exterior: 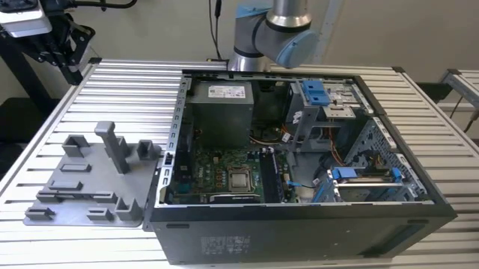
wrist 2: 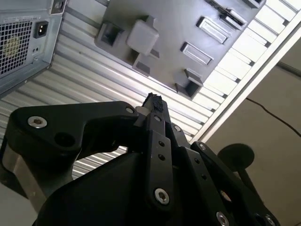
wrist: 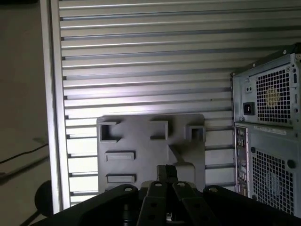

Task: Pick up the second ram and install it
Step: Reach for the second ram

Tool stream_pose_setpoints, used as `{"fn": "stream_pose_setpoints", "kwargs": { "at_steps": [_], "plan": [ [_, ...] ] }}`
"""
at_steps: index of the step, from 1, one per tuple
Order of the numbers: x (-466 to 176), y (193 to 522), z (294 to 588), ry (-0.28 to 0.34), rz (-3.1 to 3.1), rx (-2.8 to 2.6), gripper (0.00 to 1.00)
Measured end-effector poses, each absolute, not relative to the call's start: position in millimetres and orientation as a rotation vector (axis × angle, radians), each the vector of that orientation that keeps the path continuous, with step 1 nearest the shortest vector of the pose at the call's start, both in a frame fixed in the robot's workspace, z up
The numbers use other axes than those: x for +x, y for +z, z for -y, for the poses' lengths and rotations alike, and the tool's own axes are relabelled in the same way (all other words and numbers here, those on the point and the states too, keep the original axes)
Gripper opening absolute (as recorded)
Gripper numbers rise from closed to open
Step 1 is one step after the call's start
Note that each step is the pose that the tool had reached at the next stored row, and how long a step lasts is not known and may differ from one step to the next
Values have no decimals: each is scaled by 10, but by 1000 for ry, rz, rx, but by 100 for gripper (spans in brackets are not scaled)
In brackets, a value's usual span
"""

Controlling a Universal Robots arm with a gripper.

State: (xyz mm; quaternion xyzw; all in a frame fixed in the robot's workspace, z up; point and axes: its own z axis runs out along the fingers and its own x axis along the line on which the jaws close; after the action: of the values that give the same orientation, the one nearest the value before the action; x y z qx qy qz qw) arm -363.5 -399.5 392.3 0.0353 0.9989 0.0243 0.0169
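The gripper (wrist 2: 153, 100), fingers pressed together on nothing, hangs aimed at the fixture (wrist: 146, 149) beside the case (exterior: 299, 238) — pick-up not yet begun, I judge, which calls for spread fingers squared to a ram's edge — though where the second ram lies I cannot tell.

We see the ram slots (exterior: 274, 175) as narrow dark strips lying side by side on the green board (exterior: 217, 168), just beside the socket (exterior: 241, 180), toward the exterior view's right. We cannot tell whether any is filled.
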Motion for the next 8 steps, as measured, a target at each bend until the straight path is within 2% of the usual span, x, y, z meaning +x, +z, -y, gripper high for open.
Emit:
{"fn": "stream_pose_setpoints", "kwargs": {
  "at_steps": [8],
  "plan": [
    [-3840, 3922, 3996, 76, -3101, 109, 11]
  ]
}}
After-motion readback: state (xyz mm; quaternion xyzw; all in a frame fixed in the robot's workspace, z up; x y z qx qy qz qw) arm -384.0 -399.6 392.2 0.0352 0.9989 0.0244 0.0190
